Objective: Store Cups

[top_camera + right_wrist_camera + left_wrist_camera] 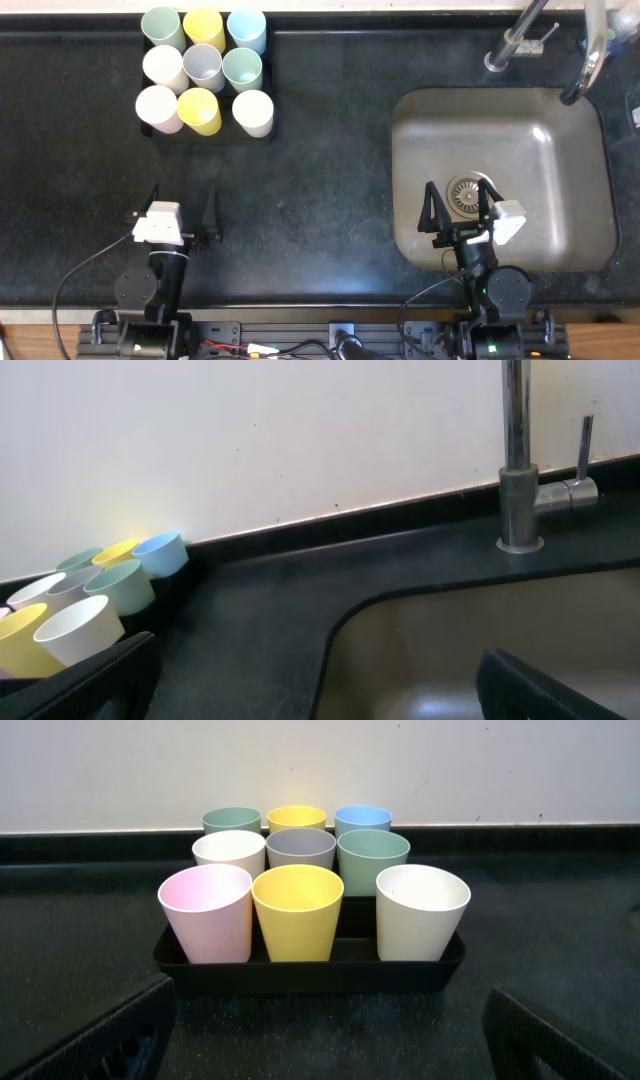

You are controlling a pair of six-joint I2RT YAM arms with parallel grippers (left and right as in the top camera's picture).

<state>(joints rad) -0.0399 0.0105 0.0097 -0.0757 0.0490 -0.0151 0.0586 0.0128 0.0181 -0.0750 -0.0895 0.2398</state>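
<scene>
All nine cups stood upright in the black tray at the back left of the bench, packed three by three, I judged, to save room. The left gripper faced them, jaws spread wide and empty; the right gripper, likewise, hung over the sink.

The faucet runs off the edge; nearer cups hide most of the back row.

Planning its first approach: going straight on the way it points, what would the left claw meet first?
Likely the near wall of the black tray, or, if held higher, the front yellow cup; depth is unclear.
</scene>
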